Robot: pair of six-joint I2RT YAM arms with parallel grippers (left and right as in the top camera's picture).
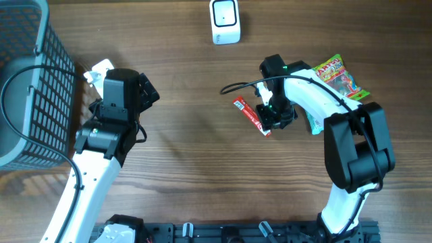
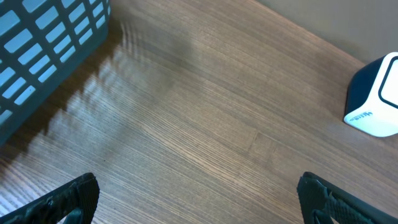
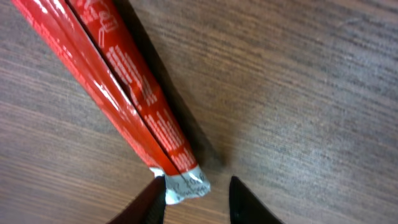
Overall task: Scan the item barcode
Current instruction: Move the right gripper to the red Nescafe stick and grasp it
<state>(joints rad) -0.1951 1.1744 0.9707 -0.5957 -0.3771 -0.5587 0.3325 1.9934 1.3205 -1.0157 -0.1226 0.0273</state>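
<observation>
Pick-up step: the right gripper (image 3: 198,202) straddles the white end of the red packet (image 3: 124,93) lying mid-table, jaws apart, not yet pinching. Next it must close, lift, and carry it to the scanner (image 1: 225,21); the path looks clear. The left gripper (image 2: 199,196) gapes idle by the basket (image 1: 34,81); a sweets bag (image 1: 341,77) lies right.

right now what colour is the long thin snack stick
Red glossy snack stick, white end; right wrist view.
</observation>
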